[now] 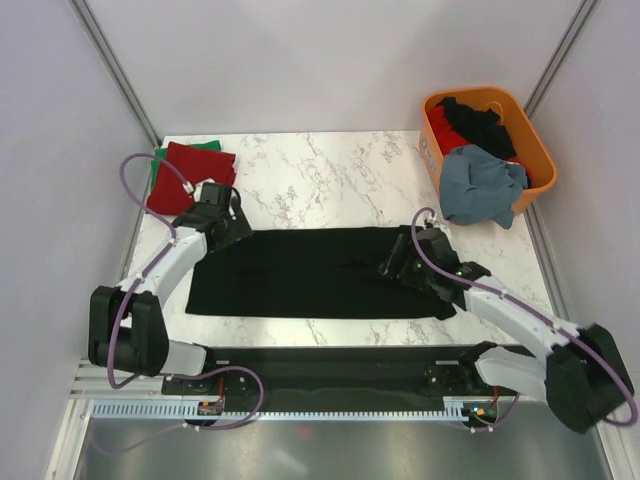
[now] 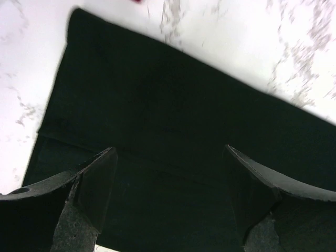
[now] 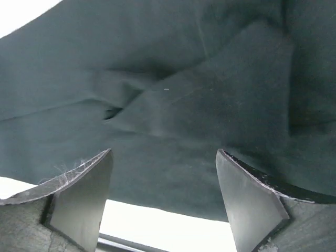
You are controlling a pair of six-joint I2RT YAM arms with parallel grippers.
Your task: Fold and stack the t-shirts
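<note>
Black cloth t-shirt (image 1: 320, 272) flat; 9, 3 o'clock ends hidden under spread, empty left claw (image 1: 228, 222), right claw (image 1: 400, 262). Marble desk (image 1: 330, 175) open at 12 o'clock.

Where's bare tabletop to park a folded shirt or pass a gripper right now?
Best patch: bare marble table beyond the black t-shirt, between the red-on-green folded stack and the orange basket. Thin strip at the near edge too. Crowded: both shirt ends, under the left gripper and right gripper.
</note>
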